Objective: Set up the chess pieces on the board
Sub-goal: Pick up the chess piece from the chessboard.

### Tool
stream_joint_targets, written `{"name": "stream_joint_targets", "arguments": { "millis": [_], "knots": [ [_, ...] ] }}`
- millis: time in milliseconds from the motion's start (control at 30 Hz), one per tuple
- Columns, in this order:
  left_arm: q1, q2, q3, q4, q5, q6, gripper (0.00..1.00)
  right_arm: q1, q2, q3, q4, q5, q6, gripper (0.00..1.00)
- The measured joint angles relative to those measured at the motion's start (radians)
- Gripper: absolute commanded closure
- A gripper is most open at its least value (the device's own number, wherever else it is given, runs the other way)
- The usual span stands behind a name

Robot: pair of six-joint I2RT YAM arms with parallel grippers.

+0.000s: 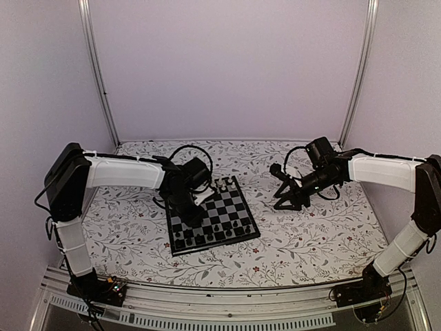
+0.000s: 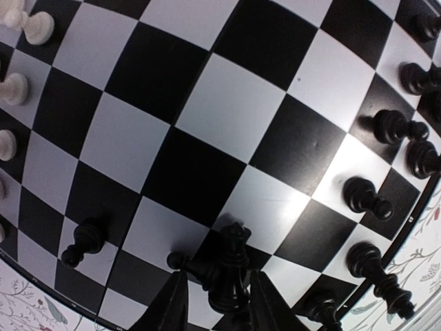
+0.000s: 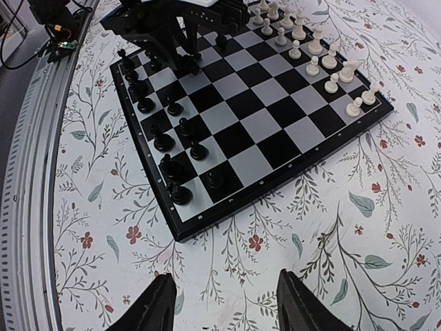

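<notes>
Left pincer (image 2: 219, 279) low, jaws part-spread; right pincer (image 3: 225, 276) hovering, jaws wide, empty.

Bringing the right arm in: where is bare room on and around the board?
Free: the middle rows of the board between white pieces and black pieces; the tablecloth right of the board, under the right gripper. Crowded: the black side, where the left gripper straddles a piece.

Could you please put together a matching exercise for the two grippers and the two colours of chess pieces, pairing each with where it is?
1. left gripper
2. right gripper
3. white chess pieces
4. black chess pieces

A. along the board's edge nearest the arm bases
B. open above the floral tabletop
C. along the board's far edge
D. astride a black piece

Pairs: 1-D, 2-B, 3-C, 4-A
</notes>
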Motion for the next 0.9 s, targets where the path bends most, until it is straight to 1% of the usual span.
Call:
{"name": "stream_joint_targets", "arguments": {
  "millis": [367, 467, 533, 667, 833, 900],
  "knots": [
    [0.000, 0.004, -0.011, -0.012, 0.029, -0.007, 0.84, 0.000, 0.000, 0.000, -0.002, 0.000, -0.001, 0.48],
    [0.000, 0.004, -0.011, -0.011, 0.039, 0.000, 0.84, 0.000, 0.000, 0.000, -0.003, -0.005, 0.000, 0.48],
    [0.000, 0.004, -0.011, -0.011, 0.046, 0.008, 0.79, 0.000, 0.000, 0.003, -0.006, -0.008, 0.000, 0.48],
    [0.000, 0.007, -0.011, -0.011, 0.050, 0.033, 0.76, 0.006, 0.006, 0.038, -0.015, -0.021, 0.003, 0.48],
    [0.000, 0.024, -0.004, -0.009, 0.056, 0.078, 0.75, 0.055, 0.033, 0.098, -0.014, -0.022, 0.013, 0.48],
    [0.000, 0.028, -0.001, -0.003, 0.055, 0.094, 0.78, 0.086, 0.054, 0.115, -0.014, -0.021, 0.017, 0.48]
  ]
}}
